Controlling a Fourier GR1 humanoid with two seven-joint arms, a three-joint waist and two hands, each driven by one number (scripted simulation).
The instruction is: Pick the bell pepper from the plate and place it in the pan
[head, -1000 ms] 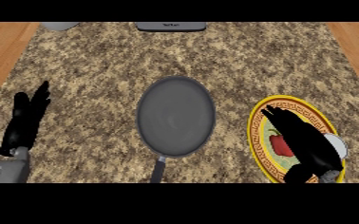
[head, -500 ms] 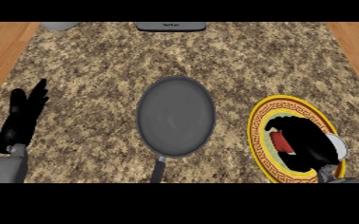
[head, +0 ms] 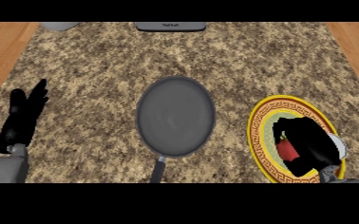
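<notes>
Now right hand (head: 312, 144) around bell pepper (head: 288, 148)

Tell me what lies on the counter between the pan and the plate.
Nothing: in the head view only a narrow strip of bare granite counter separates the pan from the plate, where the right hand curls round the bell pepper.

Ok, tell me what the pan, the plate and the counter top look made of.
Pan: dark grey metal, probably; matte, even surface with a faint sheen.
Plate: glazed ceramic, probably; glossy yellow rim with a dark patterned band.
Counter top: speckled brown and beige, like polished granite.
</notes>
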